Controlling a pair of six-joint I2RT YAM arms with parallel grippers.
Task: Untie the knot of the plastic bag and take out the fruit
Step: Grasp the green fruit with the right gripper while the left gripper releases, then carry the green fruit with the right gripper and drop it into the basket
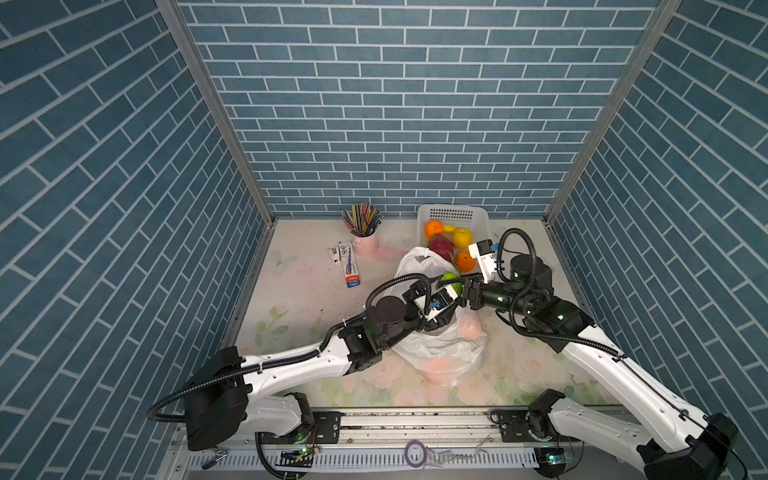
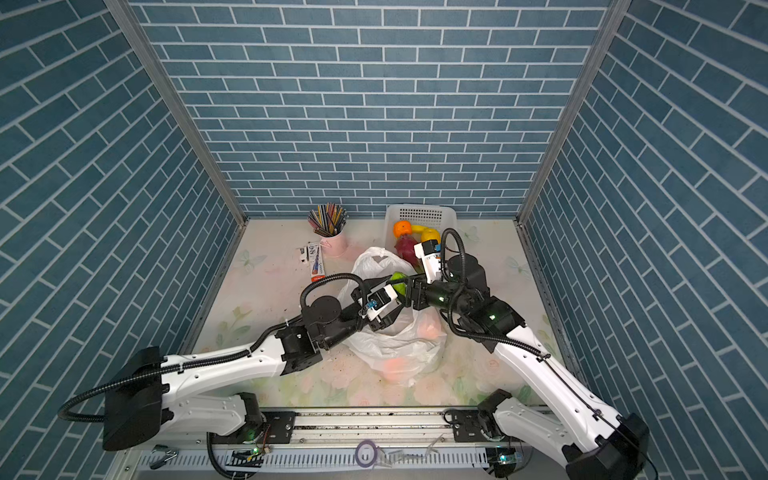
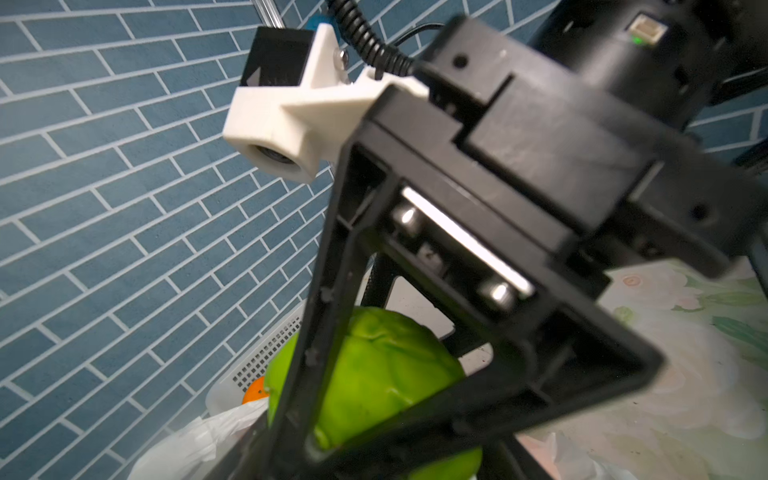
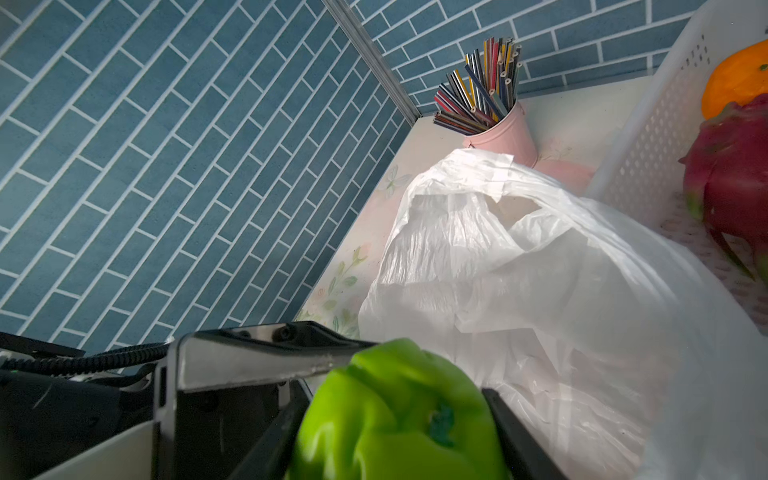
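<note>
Right pincer [image 4: 395, 436] is clamped on the bumpy green fruit [image 4: 395, 411]. In my right wrist view its two dark fingers [image 4: 517, 436] press against the fruit's flanks. Left pincer [image 1: 452, 291] meets it head-on from the opposite side. One shiny finger [image 4: 266, 357] of it lies along the fruit's edge, but I cannot tell whether that pincer is gripping or released.

Both top views put the green fruit between the two wrists, over the open mouth of the plastic bag [image 1: 440, 349]. The bag slumps mid-table, its mouth gaping toward the back wall and a handle loop [image 1: 424, 258] standing loose. Pale orange fruit shapes [image 1: 468, 328] show through its skin.

Just beside its far edge, the white perforated basket [image 1: 453, 210] holds two oranges [image 1: 433, 228], a magenta dragon fruit [image 1: 441, 246], a lemon [image 1: 462, 237] and a banana [image 1: 449, 227]. Left of the basket stands a pink cup [image 1: 365, 246] of coloured pencils [image 1: 361, 218].
</note>
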